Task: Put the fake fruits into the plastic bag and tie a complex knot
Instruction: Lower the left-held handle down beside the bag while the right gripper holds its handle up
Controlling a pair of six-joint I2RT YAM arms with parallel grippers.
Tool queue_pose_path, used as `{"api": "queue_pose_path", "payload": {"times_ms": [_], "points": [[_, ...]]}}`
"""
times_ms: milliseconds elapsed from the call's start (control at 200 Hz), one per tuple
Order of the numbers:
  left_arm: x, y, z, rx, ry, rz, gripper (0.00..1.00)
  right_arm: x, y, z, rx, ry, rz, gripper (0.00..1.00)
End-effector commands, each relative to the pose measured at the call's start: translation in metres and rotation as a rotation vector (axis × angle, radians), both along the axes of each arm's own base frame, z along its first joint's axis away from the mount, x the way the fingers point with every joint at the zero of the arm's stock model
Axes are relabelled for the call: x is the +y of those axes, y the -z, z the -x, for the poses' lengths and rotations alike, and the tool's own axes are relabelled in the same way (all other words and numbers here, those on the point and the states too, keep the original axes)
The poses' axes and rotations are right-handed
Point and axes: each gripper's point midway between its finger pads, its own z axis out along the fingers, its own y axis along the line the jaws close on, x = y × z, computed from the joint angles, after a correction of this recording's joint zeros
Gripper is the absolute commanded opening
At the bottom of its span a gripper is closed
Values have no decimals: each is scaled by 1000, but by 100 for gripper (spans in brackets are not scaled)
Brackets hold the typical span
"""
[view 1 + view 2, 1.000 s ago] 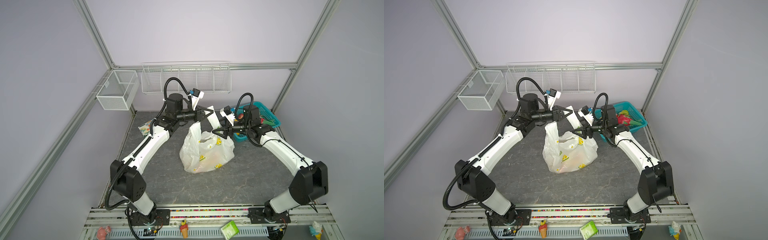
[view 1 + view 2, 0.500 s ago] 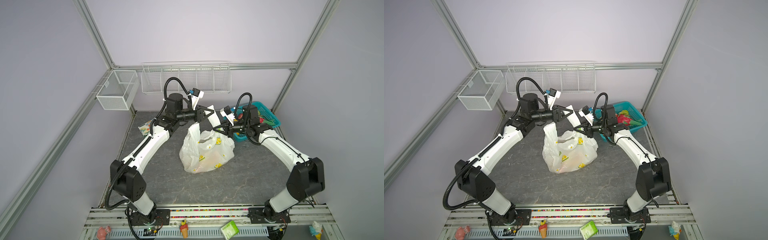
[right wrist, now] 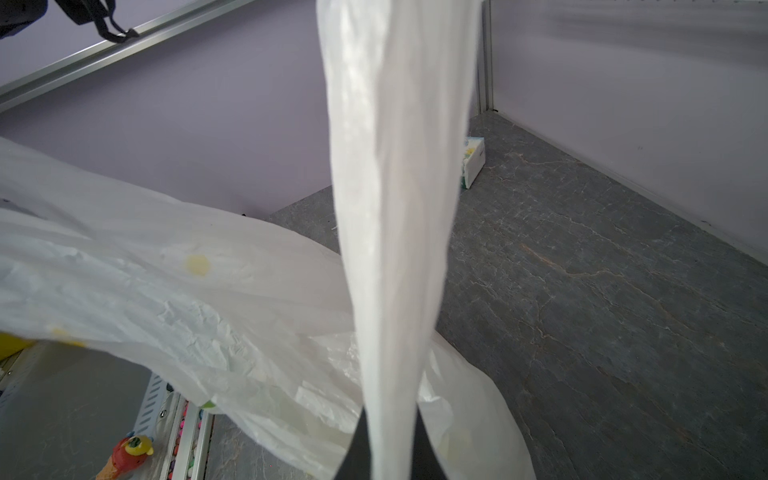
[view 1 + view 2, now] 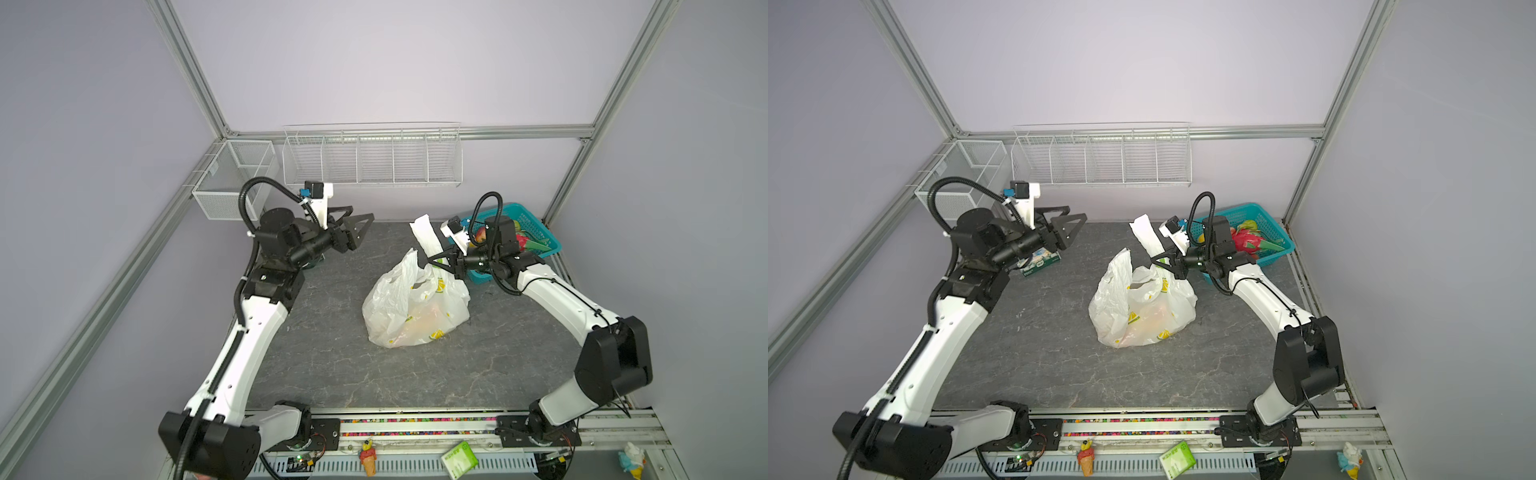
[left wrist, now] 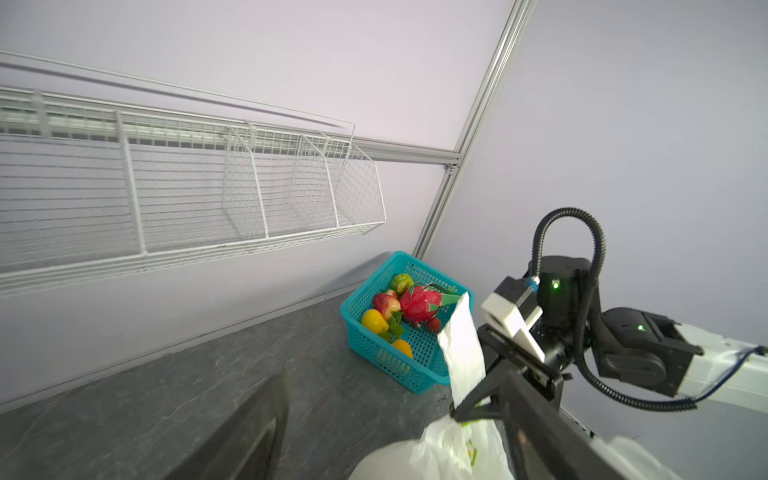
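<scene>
The grey stone-patterned desk (image 4: 332, 374) fills the lower half of both top views. A long white wire shelf (image 4: 374, 166) hangs on the back wall, with a smaller wire bin (image 4: 232, 187) to its left.

The plastic bag (image 4: 399, 316) (image 4: 1133, 316) sits on the desk just right of centre, white and crinkled with yellow lemon prints. Its mouth gapes open, and an orange-pink shape shows faintly through its wall. One handle (image 4: 428, 241) (image 3: 395, 208) is pulled up and back as a taut white strip. The right pincer (image 4: 422, 262) (image 4: 1152, 262) is clamped together on this strip, just above the bag's mouth. The other handle loop (image 4: 409, 266) stands loose beside it.

The left pincer (image 4: 362, 211) (image 4: 1077, 210) hangs at upper left of centre, its jaws apart and holding nothing, well clear of the bag.

A teal basket (image 4: 1258, 212) (image 5: 374, 345) stands at the upper right, behind the right arm. It holds fake fruits (image 5: 386, 303): a pink dragon fruit (image 5: 419, 305), with red, yellow, green and orange pieces around it.

A printed cardboard box (image 4: 1040, 262) lies on the desk under the left arm. On the front rail at the bottom edge stands an ice-cream-cone figurine (image 4: 368, 457).
</scene>
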Motion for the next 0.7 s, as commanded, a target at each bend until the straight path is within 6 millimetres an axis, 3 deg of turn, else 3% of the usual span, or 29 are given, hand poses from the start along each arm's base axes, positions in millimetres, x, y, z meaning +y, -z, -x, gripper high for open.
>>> {"api": "queue_pose_path", "payload": {"times_ms": [0,160,275,695], "points": [[-2,35,22,-9,57,-111,79,-8,-12,3,-25,36,7,7],[-19,74,57,-36,195,-201,80,-9,-16,3,-17,53,2,7],[-34,90,79,-154,247,-290,82,-10,-18,3,-19,57,0,7],[-47,82,92,-312,322,-220,86,-10,-22,3,-26,64,-5,7]]}}
